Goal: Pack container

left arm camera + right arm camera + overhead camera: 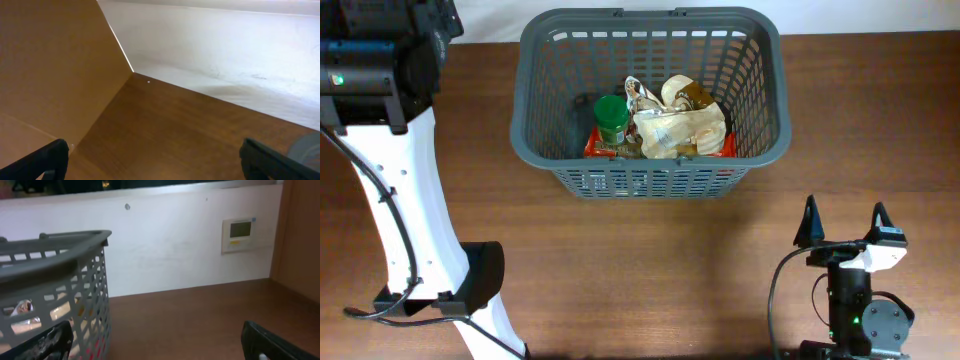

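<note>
The container [650, 182] is a large dark grey slotted basket at the back centre of the table. Inside it are a green-lidded jar [612, 118], crinkled pale snack bags [675, 125] and a red packet [726, 148]. My right gripper [845, 225] is open and empty near the front right, well short of the basket. In the right wrist view its fingers [160, 340] are spread wide, with the basket's corner [75, 240] at the left. My left gripper [155, 155] is open and empty over bare wood; its fingers do not show in the overhead view.
The left arm's white link [410, 200] and black wrist [380, 65] stand along the table's left side. A cardboard-brown panel [50, 65] and a white wall [225, 45] border the table. A wall thermostat [241, 234] shows beyond the back edge.
</note>
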`<state>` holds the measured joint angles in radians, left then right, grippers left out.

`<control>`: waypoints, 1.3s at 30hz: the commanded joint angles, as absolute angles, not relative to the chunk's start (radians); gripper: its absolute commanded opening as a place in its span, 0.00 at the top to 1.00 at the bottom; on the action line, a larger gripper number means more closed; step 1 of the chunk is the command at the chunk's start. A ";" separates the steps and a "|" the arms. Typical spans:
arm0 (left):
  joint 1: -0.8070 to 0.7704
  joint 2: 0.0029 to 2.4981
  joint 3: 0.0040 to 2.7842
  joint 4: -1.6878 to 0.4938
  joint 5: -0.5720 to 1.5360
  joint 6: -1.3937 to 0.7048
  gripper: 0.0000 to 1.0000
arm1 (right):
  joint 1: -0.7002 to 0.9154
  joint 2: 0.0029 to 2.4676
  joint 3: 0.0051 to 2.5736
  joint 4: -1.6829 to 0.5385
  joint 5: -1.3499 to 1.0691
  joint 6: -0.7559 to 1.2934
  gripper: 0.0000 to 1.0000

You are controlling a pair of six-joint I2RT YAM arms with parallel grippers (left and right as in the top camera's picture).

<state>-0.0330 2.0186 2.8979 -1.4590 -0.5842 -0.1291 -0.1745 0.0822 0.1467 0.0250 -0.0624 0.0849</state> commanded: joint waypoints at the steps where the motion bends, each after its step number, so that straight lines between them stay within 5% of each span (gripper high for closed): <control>1: -0.030 2.012 2.907 -1.459 -0.594 -0.142 0.01 | -0.167 0.039 0.118 0.008 -0.075 0.059 0.01; 28: -0.030 2.012 2.907 -1.459 -0.594 -0.142 0.01 | -0.145 0.003 0.006 0.012 -0.052 0.082 0.01; 39: -0.030 2.012 2.907 -1.459 -0.594 -0.142 0.01 | 0.001 0.003 0.006 0.004 0.034 0.083 0.01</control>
<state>-0.0330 2.0186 2.8979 -1.4590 -0.5842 -0.1291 -0.0109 0.0158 0.0128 0.0044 0.0044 0.0761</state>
